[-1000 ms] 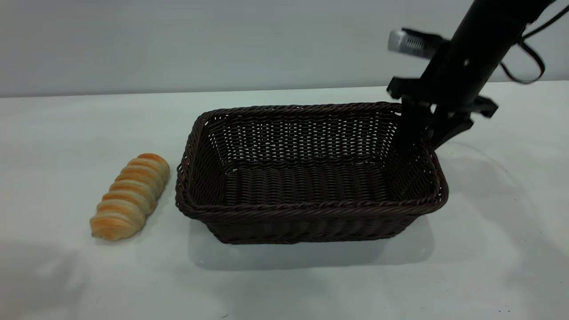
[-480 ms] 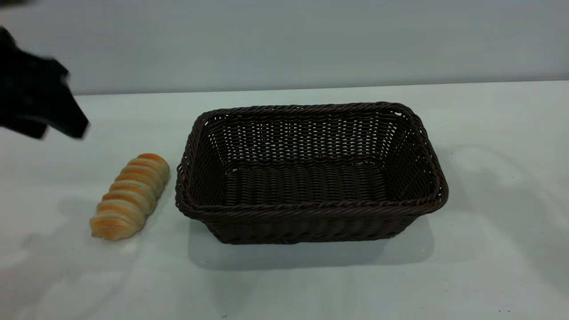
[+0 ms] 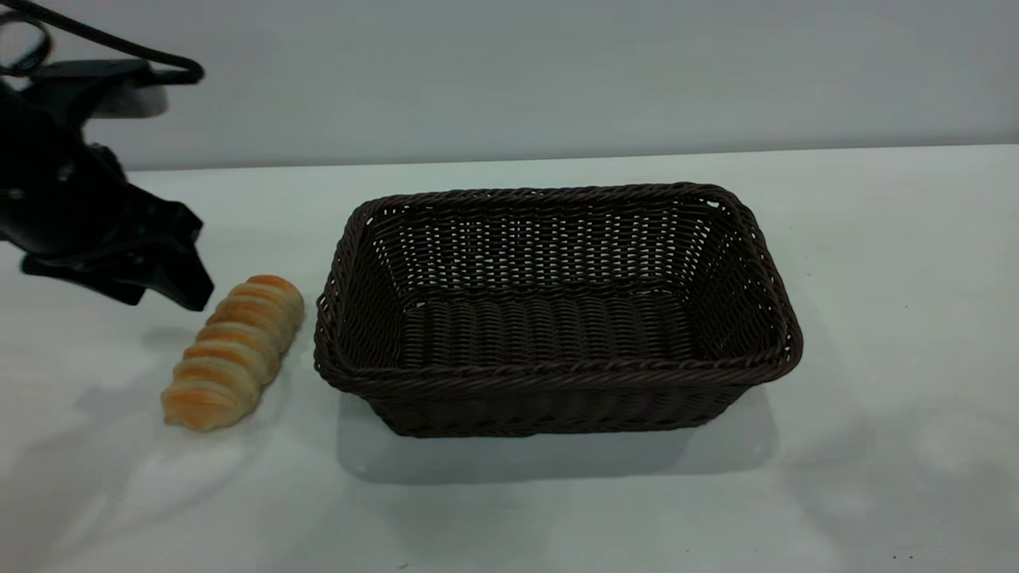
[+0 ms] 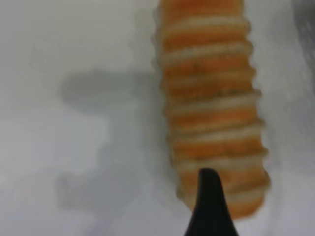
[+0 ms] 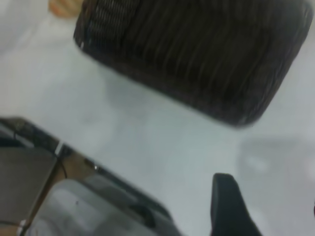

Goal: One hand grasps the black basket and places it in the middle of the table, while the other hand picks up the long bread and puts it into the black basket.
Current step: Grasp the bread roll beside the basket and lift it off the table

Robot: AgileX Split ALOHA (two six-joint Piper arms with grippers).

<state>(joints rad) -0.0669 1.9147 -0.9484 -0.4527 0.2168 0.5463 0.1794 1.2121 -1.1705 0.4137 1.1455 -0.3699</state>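
Note:
The black basket (image 3: 557, 370) stands upright and empty in the middle of the table (image 3: 892, 302). The long bread (image 3: 235, 350) lies on the table just left of the basket, apart from it. My left gripper (image 3: 163, 302) is open and hovers at the bread's far end, slightly left of it, holding nothing. In the left wrist view the bread (image 4: 211, 98) fills the middle, with one fingertip (image 4: 209, 196) over its near end. My right gripper is outside the exterior view. Its wrist view shows it open, one finger (image 5: 226, 211) in sight, well away from the basket (image 5: 197, 54).
A plain grey wall runs behind the table. The right wrist view shows the table's edge with a dark frame (image 5: 98, 172) beyond it. Bare tabletop lies to the right of and in front of the basket.
The right gripper let go of the basket's right rim and left the exterior view. The left arm came in from the left and lowered toward the bread's far end.

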